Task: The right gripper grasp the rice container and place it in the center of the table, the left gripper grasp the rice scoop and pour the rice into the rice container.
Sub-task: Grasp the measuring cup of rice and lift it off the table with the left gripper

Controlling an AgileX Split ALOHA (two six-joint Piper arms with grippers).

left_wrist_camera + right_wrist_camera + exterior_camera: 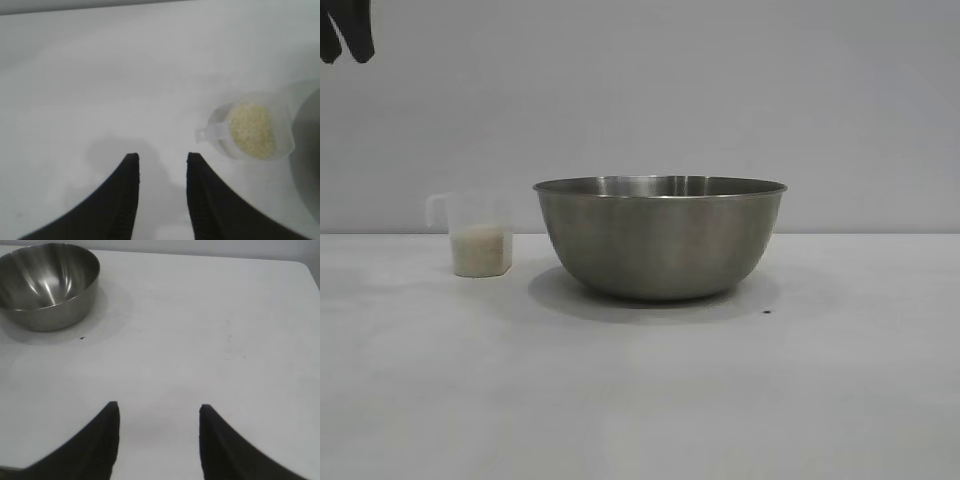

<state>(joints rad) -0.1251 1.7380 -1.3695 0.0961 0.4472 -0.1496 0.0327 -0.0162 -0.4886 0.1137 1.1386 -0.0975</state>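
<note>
Left claw hangs above the white surface with its two fingers apart and nothing between them. Ahead and to one side stands the rice scoop, upright, with rice inside, well apart from the fingertips. Just beside the scoop stands the rice container. Right claw also stands apart, empty, far from the container.

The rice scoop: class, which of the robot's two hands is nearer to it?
Left. The left hand hangs open above the table, with the rice scoop just ahead and to one side. The right hand, also open, sits farther off, beyond the rice container.
</note>
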